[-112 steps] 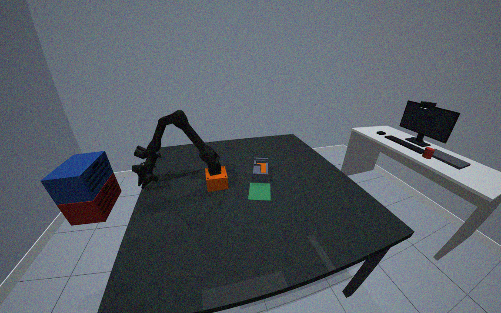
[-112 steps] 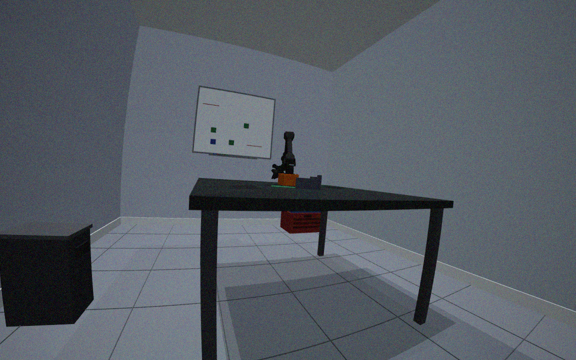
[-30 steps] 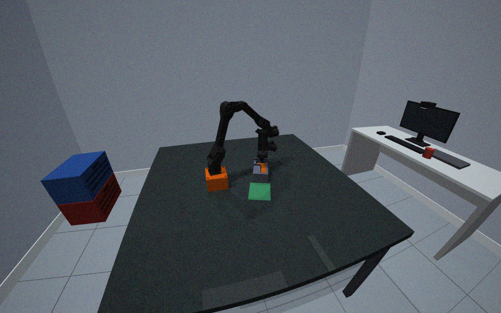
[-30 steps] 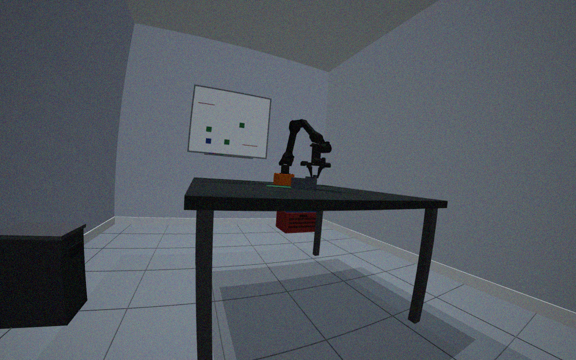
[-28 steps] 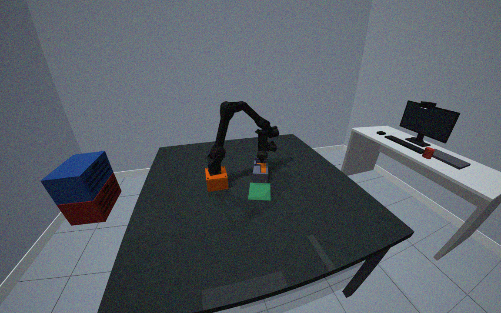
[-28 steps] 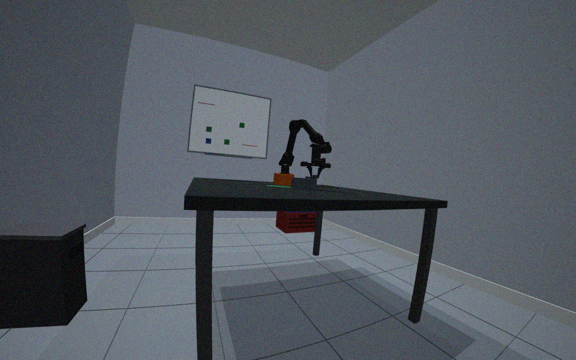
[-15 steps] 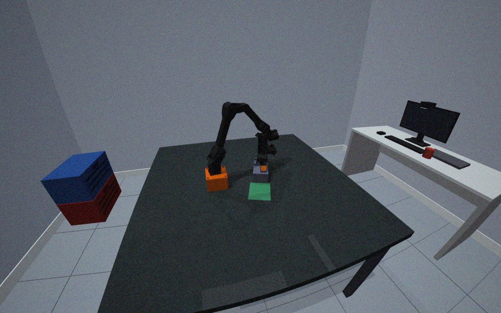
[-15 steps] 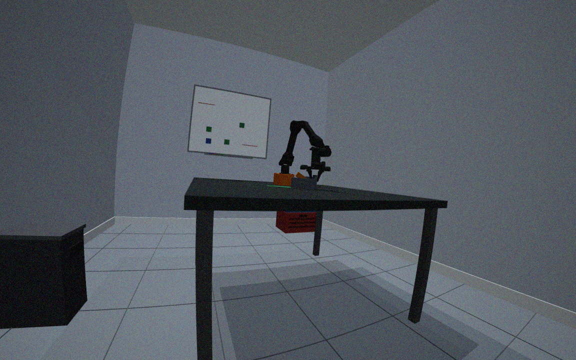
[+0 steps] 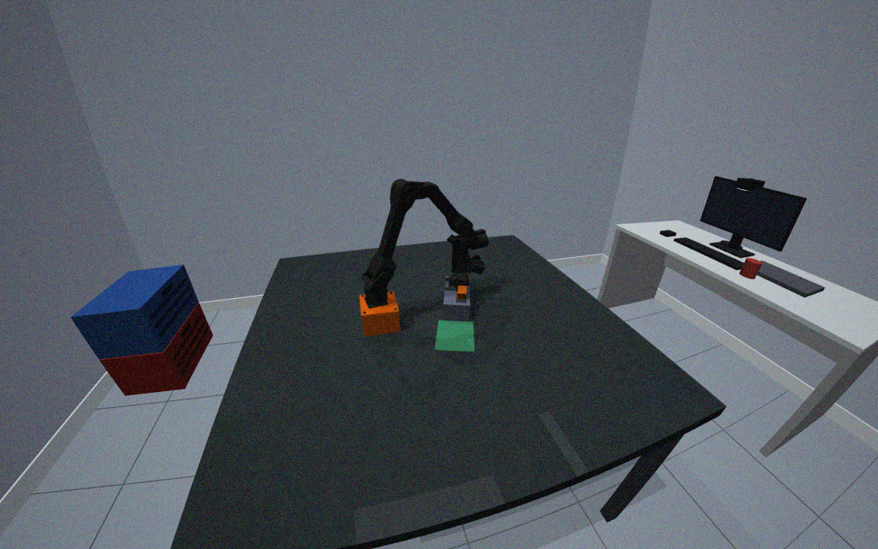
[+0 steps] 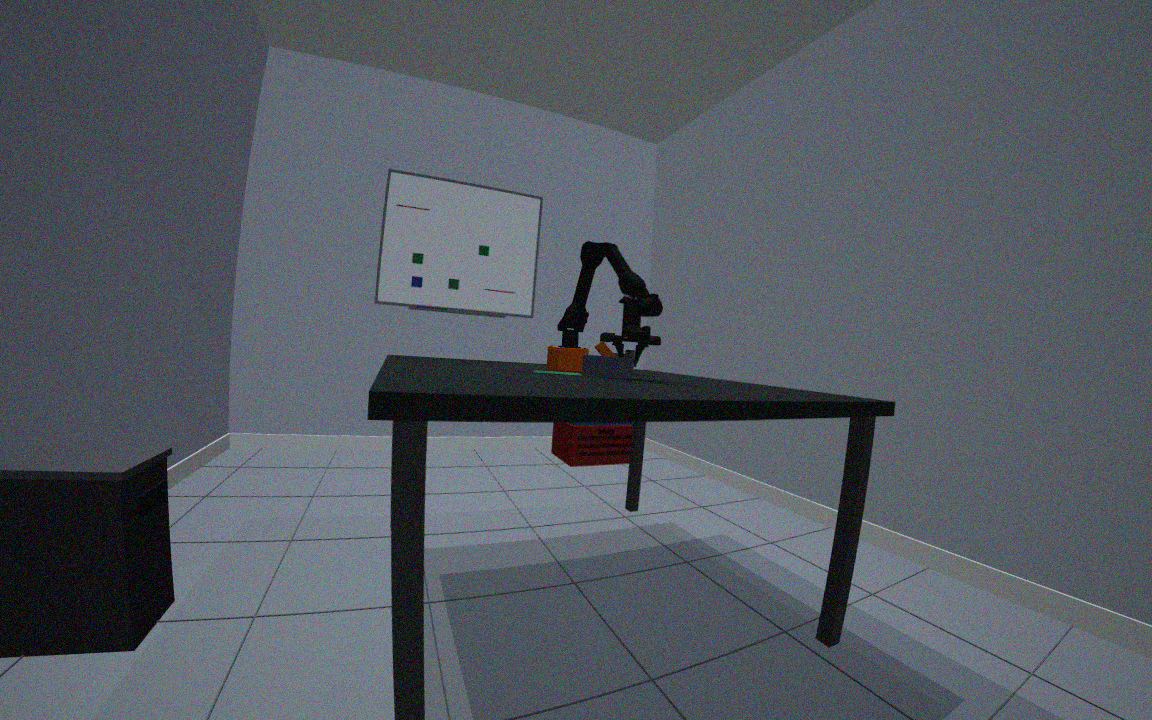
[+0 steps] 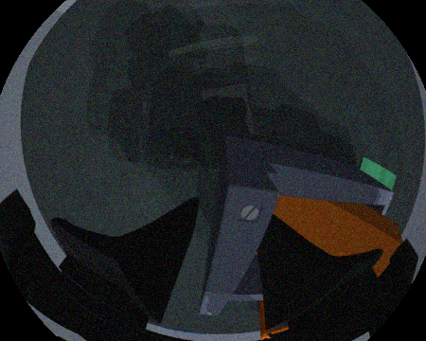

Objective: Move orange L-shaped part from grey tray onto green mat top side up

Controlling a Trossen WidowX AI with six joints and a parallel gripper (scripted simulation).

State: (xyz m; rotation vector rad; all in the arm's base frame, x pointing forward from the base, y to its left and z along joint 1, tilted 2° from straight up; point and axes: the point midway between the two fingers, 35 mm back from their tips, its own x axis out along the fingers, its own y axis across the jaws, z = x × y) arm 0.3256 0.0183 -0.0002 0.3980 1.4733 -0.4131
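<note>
The orange L-shaped part (image 9: 461, 291) (image 10: 601, 348) (image 11: 327, 223) is tilted in the grey tray (image 9: 456, 312) (image 10: 607, 367) (image 11: 222, 256). Its end towards the green mat (image 9: 454, 335) (image 10: 553, 372) (image 11: 378, 173) stands raised above the tray. My gripper (image 9: 457, 280) (image 10: 629, 355) (image 11: 227, 208) points down at the tray's far end from the mat, fingers partly open with nothing between them. In the wrist view the right finger is down at the part's L-shaped end and hides it; the left finger is outside the tray wall. The exact contact is hidden.
The arm's orange base (image 9: 380, 320) (image 10: 567, 359) stands on the dark table (image 9: 373, 423) (image 10: 473, 385), to the left of the tray in the top view. A round screw head (image 11: 250, 212) shows on the tray rim. A white desk (image 9: 770, 273) stands apart at the right.
</note>
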